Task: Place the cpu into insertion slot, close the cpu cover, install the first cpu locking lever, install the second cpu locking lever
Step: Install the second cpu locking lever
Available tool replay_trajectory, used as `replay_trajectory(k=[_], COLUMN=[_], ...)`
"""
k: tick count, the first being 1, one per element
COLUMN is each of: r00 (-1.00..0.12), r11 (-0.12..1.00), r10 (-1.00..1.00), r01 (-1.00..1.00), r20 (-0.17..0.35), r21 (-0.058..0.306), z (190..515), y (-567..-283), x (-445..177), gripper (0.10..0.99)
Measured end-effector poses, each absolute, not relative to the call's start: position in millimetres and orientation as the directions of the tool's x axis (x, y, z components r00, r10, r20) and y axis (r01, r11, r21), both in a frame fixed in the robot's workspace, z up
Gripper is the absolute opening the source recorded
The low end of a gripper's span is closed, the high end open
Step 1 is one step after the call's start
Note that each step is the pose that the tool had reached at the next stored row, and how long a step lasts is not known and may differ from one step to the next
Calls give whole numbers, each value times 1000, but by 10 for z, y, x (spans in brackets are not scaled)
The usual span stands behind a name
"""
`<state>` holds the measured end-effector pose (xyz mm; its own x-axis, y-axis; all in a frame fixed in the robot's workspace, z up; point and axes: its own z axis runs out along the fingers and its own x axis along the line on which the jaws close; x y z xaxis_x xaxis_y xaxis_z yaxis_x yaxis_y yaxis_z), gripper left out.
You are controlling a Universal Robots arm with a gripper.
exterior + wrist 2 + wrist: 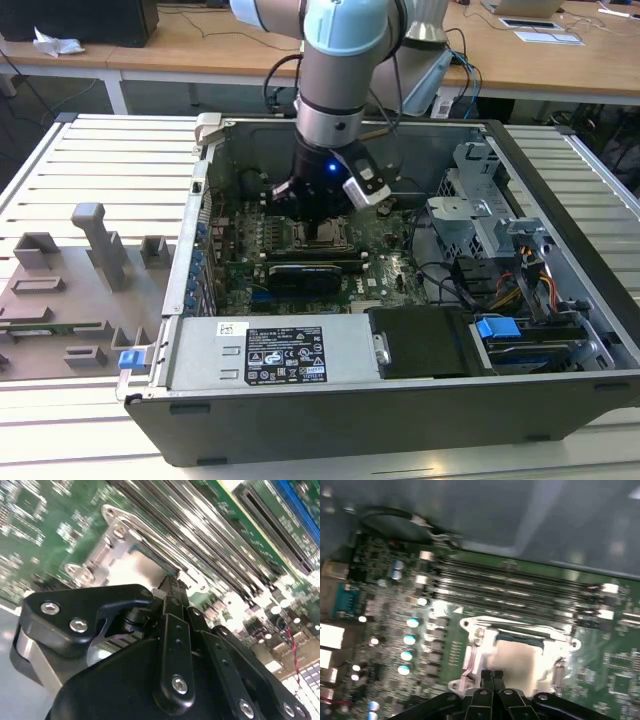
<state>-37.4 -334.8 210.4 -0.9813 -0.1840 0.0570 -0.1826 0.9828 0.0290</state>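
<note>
Sitting flat in the socket, the cpu [517, 656] shows a dull, silver-grey metal top, framed by the cpu cover [472, 642], a thin bright steel plate with rounded screw tabs that lies down around the chip. In the second wrist view the same matte square [142, 570] lies beside glossy steel lugs. The gripper [492, 676] stands just over the socket's edge, its slim black fingertips [485, 676] drawn together and holding nothing. Long dark memory slots [520, 587] run beside the socket on the green motherboard [615, 680]. In the exterior view the arm reaches into the open grey computer case [560, 230] on a slatted counter [110, 160].
</note>
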Motion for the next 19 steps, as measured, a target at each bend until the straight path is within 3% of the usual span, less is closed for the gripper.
replay_trajectory(k=[6,13,19], r00=[-981,-981,-981], r11=[983,983,983], r10=[-183,-183,-183], r01=[-182,-182,-182], r20=[70,70,70], r21=[24,20,20], z=[2132,2561,2642], y=[-3301,-3294,-3293], x=[-166,-163,-163], gripper=[106,106,106])
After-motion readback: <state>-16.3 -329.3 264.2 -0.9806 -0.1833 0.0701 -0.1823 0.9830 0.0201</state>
